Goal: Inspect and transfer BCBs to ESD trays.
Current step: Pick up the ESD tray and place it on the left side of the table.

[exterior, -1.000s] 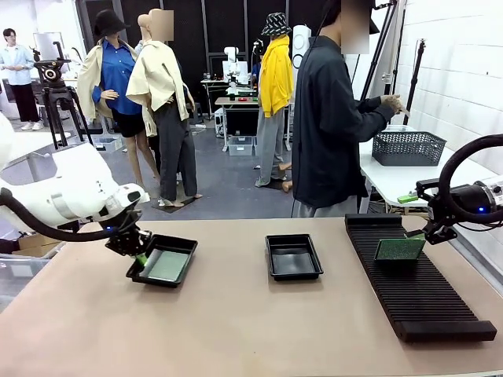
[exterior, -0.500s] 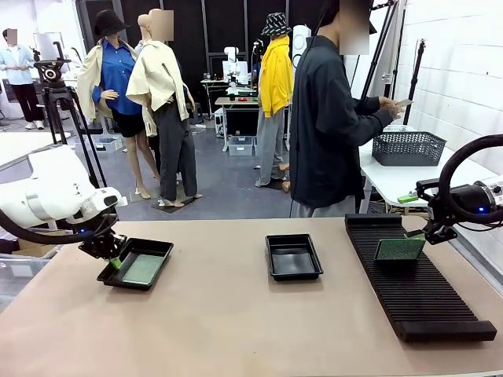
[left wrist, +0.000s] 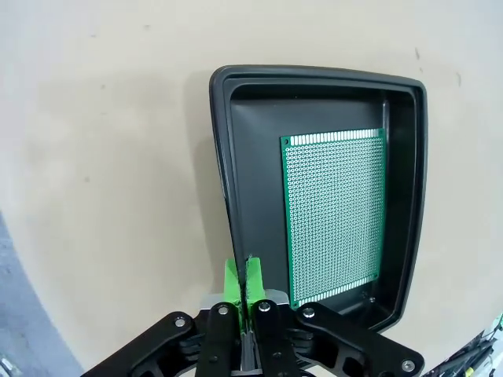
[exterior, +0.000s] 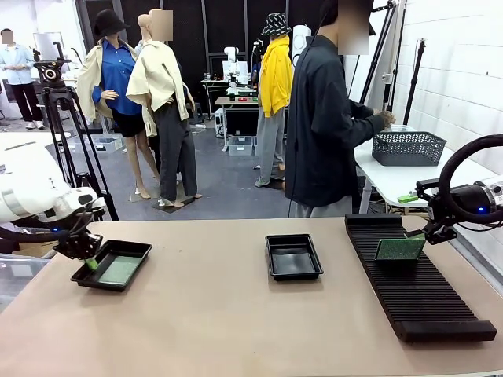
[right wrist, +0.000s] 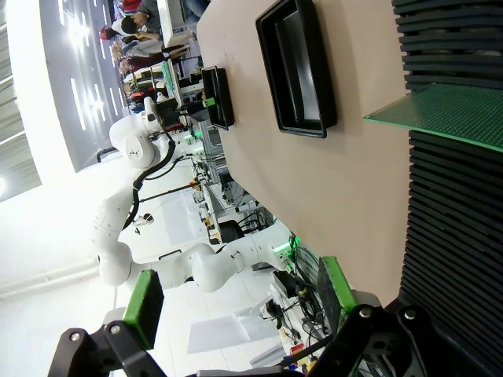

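Note:
At the table's left end my left gripper (exterior: 85,257) is shut on the left rim of a black ESD tray (exterior: 135,250). A green BCB (exterior: 118,271) lies flat inside that tray. In the left wrist view the shut fingertips (left wrist: 242,276) pinch the tray's rim (left wrist: 222,157), with the BCB (left wrist: 334,212) just beyond on its floor. A second ESD tray (exterior: 294,257) sits in the middle of the table with nothing in it. Another BCB (exterior: 401,249) stands in the black slotted rack (exterior: 416,290). Beside this BCB hangs my right gripper (exterior: 435,232), open (right wrist: 236,302), apart from the BCB (right wrist: 448,110).
A person (exterior: 326,118) stands at the far edge, turned right, hands at a grey mesh basket (exterior: 409,147) on a white side table. The rack (right wrist: 452,220) runs along the table's right side. Bare tabletop lies in front of both trays.
My left gripper has moved left across the table with the tray and its board in its grip. The person has lowered their hands toward the basket. The right arm has not moved.

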Robot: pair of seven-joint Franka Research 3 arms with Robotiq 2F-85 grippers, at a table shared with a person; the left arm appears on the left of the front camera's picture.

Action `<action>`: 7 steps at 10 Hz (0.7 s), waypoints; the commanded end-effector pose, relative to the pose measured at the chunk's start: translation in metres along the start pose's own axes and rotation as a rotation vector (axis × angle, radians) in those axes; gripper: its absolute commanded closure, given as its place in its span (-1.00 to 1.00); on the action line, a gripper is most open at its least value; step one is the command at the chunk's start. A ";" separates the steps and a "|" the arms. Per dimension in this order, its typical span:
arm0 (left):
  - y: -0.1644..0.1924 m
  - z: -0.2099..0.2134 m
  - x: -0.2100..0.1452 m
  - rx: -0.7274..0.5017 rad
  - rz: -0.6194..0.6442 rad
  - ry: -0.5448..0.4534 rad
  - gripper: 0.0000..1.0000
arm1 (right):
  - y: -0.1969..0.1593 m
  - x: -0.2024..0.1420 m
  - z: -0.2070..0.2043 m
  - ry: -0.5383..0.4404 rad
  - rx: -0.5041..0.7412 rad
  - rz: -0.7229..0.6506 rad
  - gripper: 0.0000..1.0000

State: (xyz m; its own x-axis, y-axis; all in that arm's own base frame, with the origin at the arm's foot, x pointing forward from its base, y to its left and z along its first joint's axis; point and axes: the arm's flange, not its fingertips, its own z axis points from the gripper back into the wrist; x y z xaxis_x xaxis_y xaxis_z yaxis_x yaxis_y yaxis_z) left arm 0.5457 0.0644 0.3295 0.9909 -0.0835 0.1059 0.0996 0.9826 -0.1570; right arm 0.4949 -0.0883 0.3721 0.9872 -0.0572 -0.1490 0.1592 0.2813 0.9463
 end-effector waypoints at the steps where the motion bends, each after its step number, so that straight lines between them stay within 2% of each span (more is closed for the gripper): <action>1: 0.019 0.002 0.005 -0.031 -0.008 0.006 1.00 | 0.002 -0.002 -0.001 0.001 0.001 0.003 -1.00; 7: 0.076 -0.009 -0.006 -0.098 0.099 -0.041 1.00 | 0.002 -0.002 -0.001 0.001 0.001 0.003 -1.00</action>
State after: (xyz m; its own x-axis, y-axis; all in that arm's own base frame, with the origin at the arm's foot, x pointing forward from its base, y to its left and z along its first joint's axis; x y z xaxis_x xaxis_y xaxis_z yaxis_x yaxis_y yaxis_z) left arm 0.5488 0.1295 0.3121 0.9934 0.0230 0.1120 0.0031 0.9738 -0.2275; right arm 0.4949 -0.0883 0.3722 0.9872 -0.0572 -0.1490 0.1591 0.2813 0.9463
